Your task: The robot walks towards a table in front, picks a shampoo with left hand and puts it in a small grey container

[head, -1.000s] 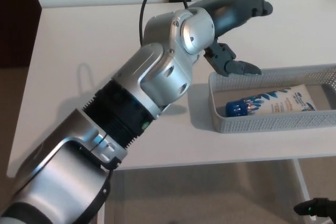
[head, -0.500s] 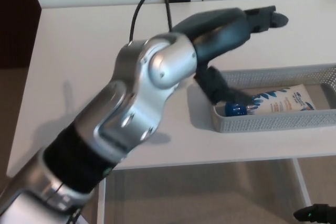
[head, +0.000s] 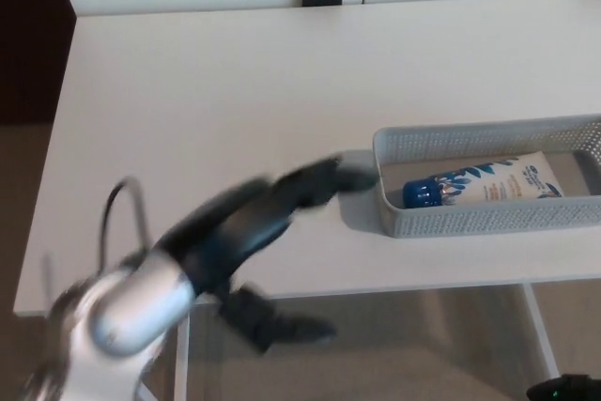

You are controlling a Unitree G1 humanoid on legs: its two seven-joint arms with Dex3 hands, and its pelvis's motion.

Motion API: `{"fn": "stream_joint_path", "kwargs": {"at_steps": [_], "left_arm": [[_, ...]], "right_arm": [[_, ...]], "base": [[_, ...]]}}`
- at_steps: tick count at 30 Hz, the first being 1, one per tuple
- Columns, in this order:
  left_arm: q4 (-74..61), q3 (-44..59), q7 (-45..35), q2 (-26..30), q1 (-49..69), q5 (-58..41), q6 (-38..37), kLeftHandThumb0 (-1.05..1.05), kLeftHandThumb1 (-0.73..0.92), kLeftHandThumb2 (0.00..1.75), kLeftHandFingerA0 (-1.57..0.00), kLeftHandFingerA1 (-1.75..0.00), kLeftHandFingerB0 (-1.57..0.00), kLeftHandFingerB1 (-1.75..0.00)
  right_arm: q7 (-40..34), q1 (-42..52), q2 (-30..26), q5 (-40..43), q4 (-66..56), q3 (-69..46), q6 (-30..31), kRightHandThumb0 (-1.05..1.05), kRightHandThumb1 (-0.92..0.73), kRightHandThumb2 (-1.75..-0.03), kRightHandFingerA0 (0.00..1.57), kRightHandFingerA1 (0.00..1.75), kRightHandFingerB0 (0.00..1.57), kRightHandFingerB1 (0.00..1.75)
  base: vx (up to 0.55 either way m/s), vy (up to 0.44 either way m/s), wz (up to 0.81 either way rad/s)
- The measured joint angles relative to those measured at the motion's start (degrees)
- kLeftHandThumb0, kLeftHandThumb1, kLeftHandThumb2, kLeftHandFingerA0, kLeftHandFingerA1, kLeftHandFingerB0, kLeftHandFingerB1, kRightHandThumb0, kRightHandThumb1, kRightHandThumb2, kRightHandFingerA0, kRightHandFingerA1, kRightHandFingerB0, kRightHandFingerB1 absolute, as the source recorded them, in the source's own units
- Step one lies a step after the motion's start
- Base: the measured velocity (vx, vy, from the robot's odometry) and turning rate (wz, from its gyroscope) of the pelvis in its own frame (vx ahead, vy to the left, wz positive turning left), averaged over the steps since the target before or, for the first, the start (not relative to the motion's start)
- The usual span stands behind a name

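Head view of the placing step at its close. The shampoo (head: 498,185), a white tube with a blue cap (head: 423,194), lies on its side inside the small grey container (head: 488,220) at the right middle of the frame, cap toward picture left, fully within the mesh walls. The left robot hand (head: 258,223) sits at the lower centre-left, heavily blurred; it holds nothing and is spread wide, two fingers (head: 343,177) reaching toward the container's near end and just short of it, the thumb (head: 277,324) hanging below the front edge of the table (head: 235,91). A small dark shape at the bottom right corner may be the right robot hand (head: 563,388); it is too small to judge. As the tube is already in the container, the remaining work appears to be clearing the arm. To do this well, the hand should be kept wide and drawn toward the lower left of the frame, away from the container wall, so that no finger catches the light mesh and drags or tips it; the thumb should also pass clear of the table edge
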Motion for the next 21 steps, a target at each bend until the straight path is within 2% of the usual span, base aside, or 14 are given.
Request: {"fn": "stream_joint_path", "kwargs": {"at_steps": [1,4,5,6,7,8,9,10,13,14,16,17,20,21], "left_arm": [[-0.04,0.86,-0.11,0.17,2.30,-0.36,-0.34,-0.66,0.41,0.73,-0.31,-0.44,-0.26,-0.39],[0.12,4.83,-0.54,0.69,12.40,-1.79,-2.40,-0.67,0.43,0.60,-0.41,-0.40,-0.34,-0.34],[0.37,5.65,-0.61,0.79,14.41,-2.10,-2.97,-0.59,0.38,0.80,-0.42,-0.54,-0.24,-0.42],[1.01,7.00,-0.72,1.03,17.83,-2.58,-3.99,-0.61,0.38,0.82,-0.45,-0.55,-0.25,-0.42],[1.62,7.94,-0.83,1.35,20.25,-2.90,-4.70,-0.68,0.51,0.56,-0.49,-0.41,-0.42,-0.34],[2.67,9.25,-0.98,1.84,23.64,-3.25,-5.78,-0.74,0.43,0.78,-0.47,-0.50,-0.39,-0.44],[3.62,10.24,-1.01,2.22,26.20,-3.55,-6.69,-0.74,0.43,0.78,-0.47,-0.50,-0.39,-0.44],[4.40,10.94,-1.01,2.53,28.11,-3.76,-7.39,-0.70,0.53,0.57,-0.54,-0.42,-0.44,-0.36],[8.00,13.46,-0.91,3.83,34.44,-4.30,-10.25,-0.64,0.53,0.57,-0.59,-0.46,-0.50,-0.39],[9.29,14.31,-0.85,4.45,36.30,-4.38,-11.27,-0.66,0.43,0.77,-0.60,-0.56,-0.51,-0.51],[11.43,15.52,-0.61,5.24,38.58,-4.49,-12.78,-0.63,0.46,0.60,-0.73,-0.51,-0.60,-0.45],[13.10,16.42,-0.26,5.80,39.95,-4.52,-13.87,-0.52,0.54,0.57,-0.76,-0.49,-0.64,-0.45],[19.22,19.03,1.29,7.39,42.15,-4.57,-16.76,-0.50,0.57,0.58,-0.66,-0.47,-0.57,-0.42],[20.67,19.54,1.75,7.62,42.33,-4.56,-17.32,-0.45,0.48,0.79,-0.53,-0.62,-0.42,-0.52]], "right_arm": [[0.00,0.31,0.00,0.01,0.06,-0.01,0.00,-0.30,-0.66,-0.59,0.71,0.45,0.55,0.39],[-0.01,1.87,0.01,0.07,0.40,-0.04,-0.02,-0.31,-0.66,-0.60,0.73,0.48,0.57,0.40],[-0.01,2.23,0.02,0.07,0.48,-0.05,-0.02,-0.31,-0.66,-0.60,0.73,0.49,0.57,0.41],[-0.01,2.85,0.03,0.09,0.59,-0.08,-0.04,-0.32,-0.66,-0.59,0.74,0.48,0.56,0.40],[-0.02,3.35,0.03,0.10,0.71,-0.10,-0.04,-0.32,-0.66,-0.60,0.75,0.49,0.56,0.40],[-0.03,4.16,0.03,0.13,0.89,-0.16,-0.04,-0.39,-0.55,-0.80,0.68,0.59,0.52,0.52],[-0.03,4.71,0.05,0.15,1.02,-0.18,-0.05,-0.39,-0.55,-0.80,0.68,0.59,0.52,0.52],[-0.04,5.12,0.05,0.16,1.13,-0.20,-0.05,-0.38,-0.55,-0.80,0.67,0.59,0.52,0.52],[-0.06,6.45,0.05,0.20,1.42,-0.40,-0.06,-0.38,-0.56,-0.79,0.66,0.59,0.51,0.52],[-0.06,6.85,0.04,0.22,1.51,-0.49,-0.07,-0.39,-0.56,-0.80,0.66,0.59,0.51,0.52],[-0.06,7.32,0.04,0.24,1.58,-0.68,-0.08,-0.37,-0.55,-0.79,0.66,0.59,0.50,0.51],[-0.07,7.60,0.04,0.26,1.63,-0.85,-0.09,-0.31,-0.66,-0.59,0.71,0.47,0.56,0.40],[-0.09,8.37,0.03,0.31,1.71,-1.45,-0.23,-0.30,-0.66,-0.59,0.72,0.47,0.56,0.40],[-0.09,8.50,0.03,0.32,1.72,-1.58,-0.26,-0.30,-0.66,-0.59,0.73,0.48,0.56,0.40]], "base": [[0.00,0.000,0.00],[0.00,0.000,0.00],[0.00,0.000,0.00],[0.00,0.000,0.00],[0.00,0.000,0.00],[0.00,0.000,0.00],[0.00,0.000,0.00],[0.00,0.000,0.00],[0.00,0.000,0.00],[0.00,0.000,0.00],[0.00,0.000,0.00],[0.00,0.000,0.00],[0.00,0.000,0.00],[0.00,0.000,0.00]]}}
